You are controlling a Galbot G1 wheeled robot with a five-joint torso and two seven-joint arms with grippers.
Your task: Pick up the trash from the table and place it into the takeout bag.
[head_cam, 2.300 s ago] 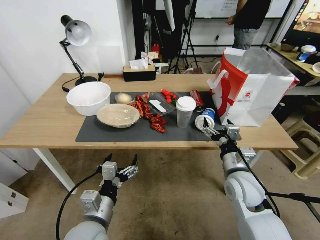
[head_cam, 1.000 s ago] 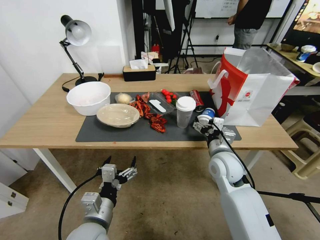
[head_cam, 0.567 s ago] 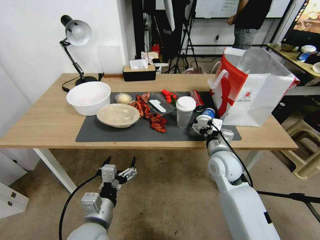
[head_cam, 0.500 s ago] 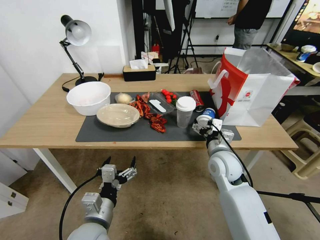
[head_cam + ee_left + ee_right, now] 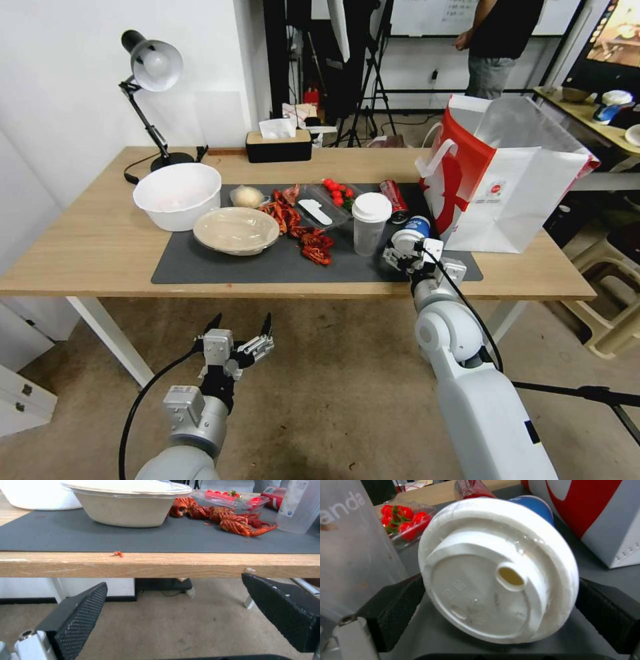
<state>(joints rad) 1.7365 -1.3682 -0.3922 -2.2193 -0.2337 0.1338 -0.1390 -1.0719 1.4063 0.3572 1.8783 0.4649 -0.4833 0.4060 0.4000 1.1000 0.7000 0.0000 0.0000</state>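
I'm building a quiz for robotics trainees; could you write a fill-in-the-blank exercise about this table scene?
1. The right tool has its fingers on either side of the tipped-over ____ paper cup.
2. The left tool hangs open below the ____ edge.
3. The clear cup with white lid stands ____ on the dark grey mat.
4. The takeout bag stands at the table's ____ end.

Missing words: blue-white; table's; upright; right

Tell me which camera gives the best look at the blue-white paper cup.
The right wrist view: the blue-white paper cup lies lid-first between the right gripper fingers. The head view shows it small beside the takeout bag.
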